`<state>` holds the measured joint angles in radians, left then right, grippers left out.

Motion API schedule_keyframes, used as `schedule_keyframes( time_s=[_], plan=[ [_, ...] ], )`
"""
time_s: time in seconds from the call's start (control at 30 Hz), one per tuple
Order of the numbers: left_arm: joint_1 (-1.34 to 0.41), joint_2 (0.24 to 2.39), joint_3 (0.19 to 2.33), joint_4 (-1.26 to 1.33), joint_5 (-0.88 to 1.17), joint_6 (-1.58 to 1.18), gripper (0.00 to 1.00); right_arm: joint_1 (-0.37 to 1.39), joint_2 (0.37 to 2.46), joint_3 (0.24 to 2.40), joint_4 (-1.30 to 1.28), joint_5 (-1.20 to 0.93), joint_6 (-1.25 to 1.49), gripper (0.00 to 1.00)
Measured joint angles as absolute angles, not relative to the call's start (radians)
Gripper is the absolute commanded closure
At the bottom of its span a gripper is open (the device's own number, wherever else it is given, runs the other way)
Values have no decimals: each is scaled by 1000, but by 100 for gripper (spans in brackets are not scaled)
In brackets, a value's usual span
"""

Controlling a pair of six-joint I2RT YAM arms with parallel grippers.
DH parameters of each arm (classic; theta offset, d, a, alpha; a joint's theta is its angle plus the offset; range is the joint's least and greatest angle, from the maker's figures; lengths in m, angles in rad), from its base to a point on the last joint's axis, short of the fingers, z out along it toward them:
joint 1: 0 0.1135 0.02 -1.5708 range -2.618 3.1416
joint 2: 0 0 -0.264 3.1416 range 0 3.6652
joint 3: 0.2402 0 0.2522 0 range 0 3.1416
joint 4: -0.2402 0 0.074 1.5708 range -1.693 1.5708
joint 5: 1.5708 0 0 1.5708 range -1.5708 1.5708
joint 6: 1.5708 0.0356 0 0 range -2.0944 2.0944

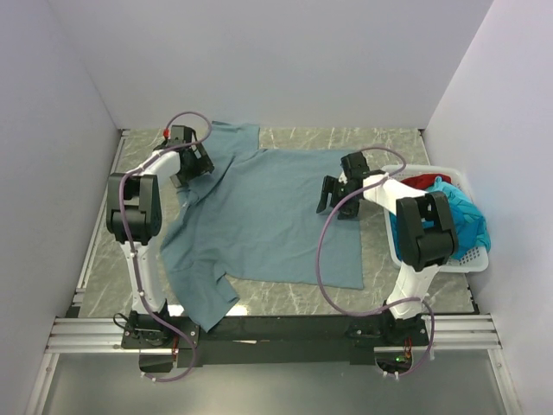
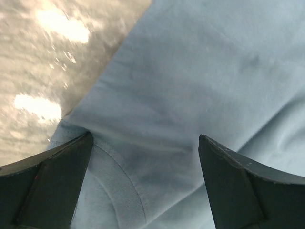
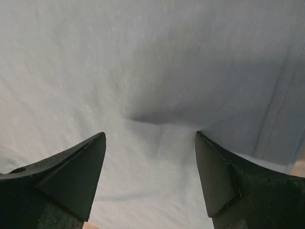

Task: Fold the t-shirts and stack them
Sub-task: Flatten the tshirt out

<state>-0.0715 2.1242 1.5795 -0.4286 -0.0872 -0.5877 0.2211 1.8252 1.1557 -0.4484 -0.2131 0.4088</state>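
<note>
The worktop (image 1: 389,143) is the biggest thing here, and the big grey-blue shirt (image 1: 259,216) lies spread out flat on it, with its neck to the left and its bottom edge to the right. I think it is laid open like that so it can be folded neatly. No fold has been made yet. At the right side stands a white basket (image 1: 473,259). A turquoise shirt (image 1: 462,216) and a red shirt (image 1: 423,181) are bunched up inside it, likely waiting for their turn. The left pincer (image 2: 145,135) is spread wide, low over the cloth by the neck, and it holds nothing. The right pincer (image 3: 149,133) is spread too, low over the cloth near the bottom edge, with a little bump of cloth between its tips. I think each one sits at an end so they can smooth the cloth flat.
</note>
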Motion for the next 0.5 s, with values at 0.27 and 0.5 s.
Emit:
schedule_keyframes(
  time_s=[0.27, 0.5],
  plan=[
    [-42, 2233, 1755, -502, -121, -583, 0, 170, 1941, 1308, -468, -272, 397, 18],
    [-18, 2353, 1953, -566, -151, -557, 0, 154, 2059, 1483, -527, -287, 389, 18]
  ],
)
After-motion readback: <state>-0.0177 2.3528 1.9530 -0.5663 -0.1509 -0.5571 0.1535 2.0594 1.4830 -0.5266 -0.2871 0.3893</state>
